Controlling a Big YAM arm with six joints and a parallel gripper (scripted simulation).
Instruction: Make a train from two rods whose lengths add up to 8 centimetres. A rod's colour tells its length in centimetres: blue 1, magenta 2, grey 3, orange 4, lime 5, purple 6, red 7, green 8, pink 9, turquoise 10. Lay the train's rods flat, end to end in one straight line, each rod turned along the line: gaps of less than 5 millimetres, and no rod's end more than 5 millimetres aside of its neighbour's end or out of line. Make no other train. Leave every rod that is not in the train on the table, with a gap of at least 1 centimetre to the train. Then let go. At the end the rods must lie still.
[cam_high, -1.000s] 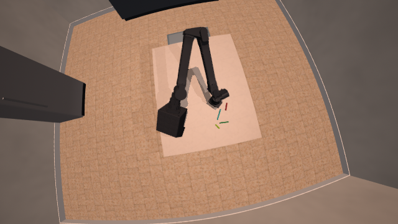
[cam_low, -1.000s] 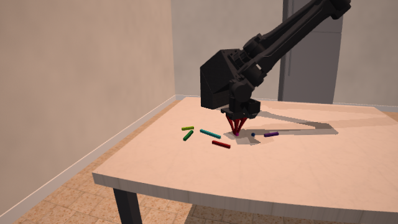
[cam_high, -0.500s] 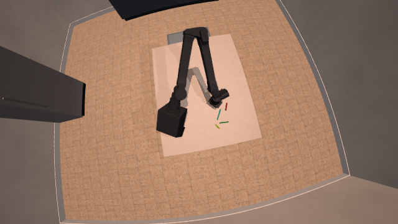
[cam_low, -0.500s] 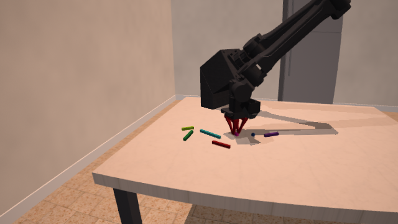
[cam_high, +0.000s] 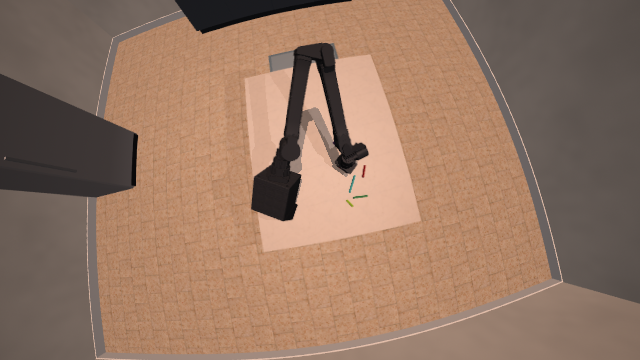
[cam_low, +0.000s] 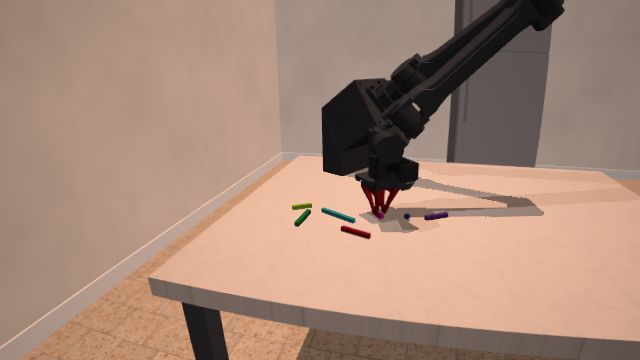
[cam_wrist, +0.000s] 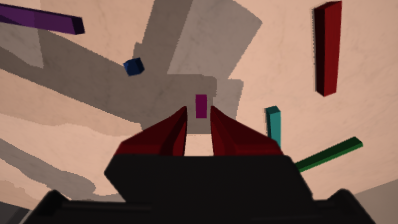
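Note:
A short magenta rod (cam_wrist: 201, 106) lies flat on the table between my red fingertips, also seen in the side view (cam_low: 380, 215). My gripper (cam_wrist: 198, 111) is low over it and open, with a small gap on each side of the rod. A purple rod (cam_wrist: 42, 19) lies some way off at the far left of the wrist view, and shows to the right in the side view (cam_low: 436, 216). A small blue cube (cam_wrist: 133, 66) sits between the purple and magenta rods, apart from both. In the overhead view the gripper (cam_high: 345, 167) hides these rods.
A red rod (cam_low: 355, 232), a turquoise rod (cam_low: 338, 215), a green rod (cam_low: 302, 217) and a lime rod (cam_low: 302, 206) lie spread to the left of the gripper in the side view. The arm's black base box (cam_high: 276, 196) stands on the table's near-left part.

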